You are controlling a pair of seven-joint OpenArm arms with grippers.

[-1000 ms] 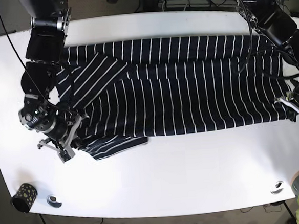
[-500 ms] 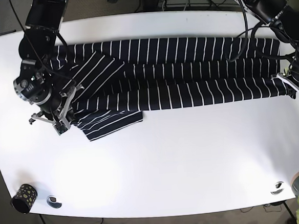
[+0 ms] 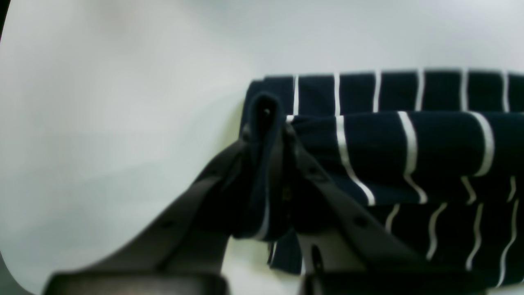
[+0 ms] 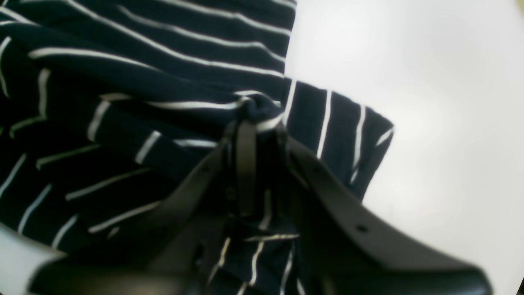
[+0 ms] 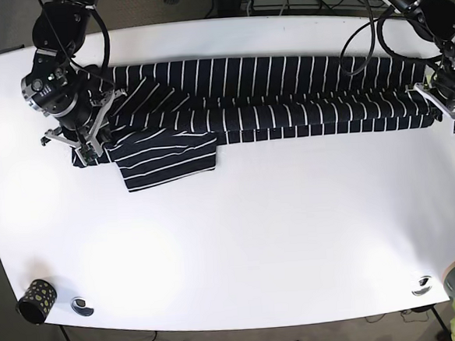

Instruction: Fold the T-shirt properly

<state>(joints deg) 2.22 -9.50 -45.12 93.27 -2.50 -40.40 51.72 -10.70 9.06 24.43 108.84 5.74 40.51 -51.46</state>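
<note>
Navy white-striped cotton T-shirt (image 5: 269,97) on white table (image 5: 255,231): soft, light, limp (sags between grips). Left hand (image 3: 268,119) clamped on bunched hem corner, right hand on bunched shoulder; best held at edges.

I see the T-shirt (image 5: 269,97) lying as a long, narrow striped band along the far edge of the white surface (image 5: 240,240), one sleeve (image 5: 168,160) jutting toward me near its left end. My right gripper (image 5: 85,145) sits on the band's left end, my left gripper (image 5: 446,108) on its right end. A spotted cup (image 5: 35,301) stands at the near left corner.
</note>
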